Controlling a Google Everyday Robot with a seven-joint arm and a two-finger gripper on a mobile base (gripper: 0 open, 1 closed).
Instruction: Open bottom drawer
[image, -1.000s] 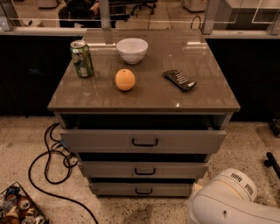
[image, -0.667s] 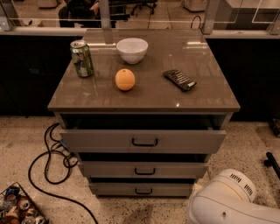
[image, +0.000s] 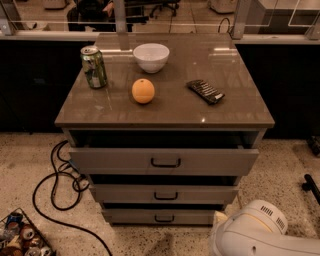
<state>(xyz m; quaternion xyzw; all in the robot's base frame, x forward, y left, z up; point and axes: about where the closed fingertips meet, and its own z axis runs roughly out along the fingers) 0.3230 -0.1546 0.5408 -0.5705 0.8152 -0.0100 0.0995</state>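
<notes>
The bottom drawer (image: 160, 216) is the lowest of three grey drawers in a cabinet, with a flat grey front and a small black bar handle (image: 164, 218). It stands slightly out, less than the two drawers above it. The top drawer (image: 165, 161) is pulled out furthest and the middle drawer (image: 165, 194) less. The white rounded body of my arm (image: 260, 232) shows at the bottom right, to the right of the bottom drawer. My gripper is mostly out of view, with only its tip showing.
On the brown cabinet top (image: 170, 107) stand a green can (image: 94, 67), a white bowl (image: 151, 57), an orange (image: 143, 91) and a dark snack bag (image: 205, 91). A black cable (image: 55, 185) loops on the floor at left. A crate of cans (image: 20, 240) sits at bottom left.
</notes>
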